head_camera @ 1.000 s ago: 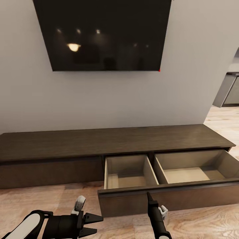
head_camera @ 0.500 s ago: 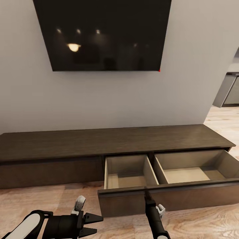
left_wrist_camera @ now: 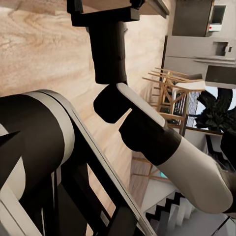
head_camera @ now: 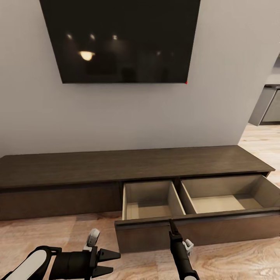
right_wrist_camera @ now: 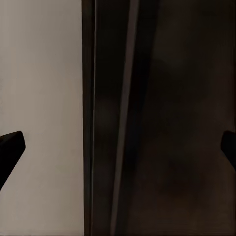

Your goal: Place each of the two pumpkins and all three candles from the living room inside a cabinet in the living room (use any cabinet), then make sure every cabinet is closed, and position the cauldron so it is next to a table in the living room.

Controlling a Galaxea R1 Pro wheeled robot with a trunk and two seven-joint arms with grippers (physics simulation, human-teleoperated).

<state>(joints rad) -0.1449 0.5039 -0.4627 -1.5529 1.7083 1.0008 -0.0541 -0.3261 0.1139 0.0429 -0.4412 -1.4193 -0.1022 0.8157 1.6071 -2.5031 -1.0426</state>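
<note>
The long, low dark-brown cabinet [head_camera: 116, 165] stands against the wall. Its pull-out drawer [head_camera: 147, 235] is open. Both beige compartments, the left one [head_camera: 149, 210] and the right one [head_camera: 223, 202], are empty. My right gripper [head_camera: 171, 225] is at the top edge of the drawer front. In the right wrist view its fingertips [right_wrist_camera: 10, 147] stand wide apart, open, with the dark drawer front [right_wrist_camera: 162, 118] between them. My left gripper [head_camera: 111, 262] hovers open over the floor, left of the drawer, holding nothing. The pumpkins, candles, cauldron and table are out of view.
A large black TV [head_camera: 120, 39] hangs on the wall above the cabinet. Grey kitchen units [head_camera: 268, 107] show past the wall's right end. Light wood floor [head_camera: 39, 237] lies in front. The left wrist view shows my right arm [left_wrist_camera: 162, 137] and wooden chairs [left_wrist_camera: 172, 93].
My right gripper has edged forward and slightly left, up to the drawer front. The drawer is open as far as before. The left arm has not moved.
</note>
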